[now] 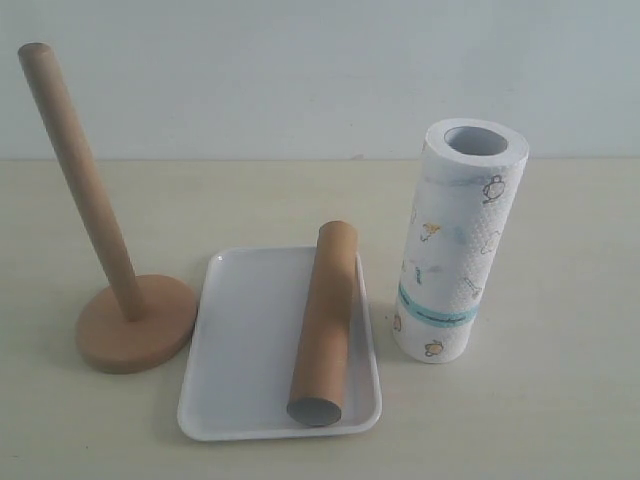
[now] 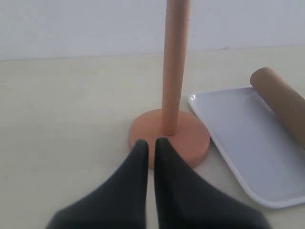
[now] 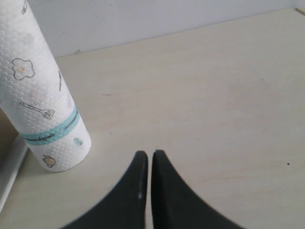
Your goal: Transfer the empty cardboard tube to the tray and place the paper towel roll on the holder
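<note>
Holder [image 2: 188, 137] pole tip is cropped out of the left wrist view.

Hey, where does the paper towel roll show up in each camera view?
Exterior view: the paper towel roll stands upright on the right, close beside the tray.
Left wrist view: not in it; only the holder, the tray and the cardboard tube show.
Right wrist view: it stands upright off to one side of the right gripper.
Shared landmark: the tray; the right wrist view catches only a sliver of its rim.
</note>
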